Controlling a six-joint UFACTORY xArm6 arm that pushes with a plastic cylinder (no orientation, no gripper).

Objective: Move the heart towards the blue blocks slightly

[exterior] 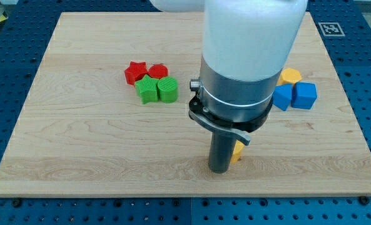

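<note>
Your tip [220, 169] touches yellow heart [237, 152] from view's left, placed to nudge it toward blue blocks [295, 96]; no gripper fitted.

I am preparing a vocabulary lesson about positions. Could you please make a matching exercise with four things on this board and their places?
Things:
1. red star
2. blue cube
3. green blocks
4. my tip

Places:
A. just below the red blocks
B. nearest the view's right edge
C. touching a small yellow block, toward the view's bottom
D. leftmost in the red and green cluster

Pairs: 1-D, 2-B, 3-A, 4-C
</note>
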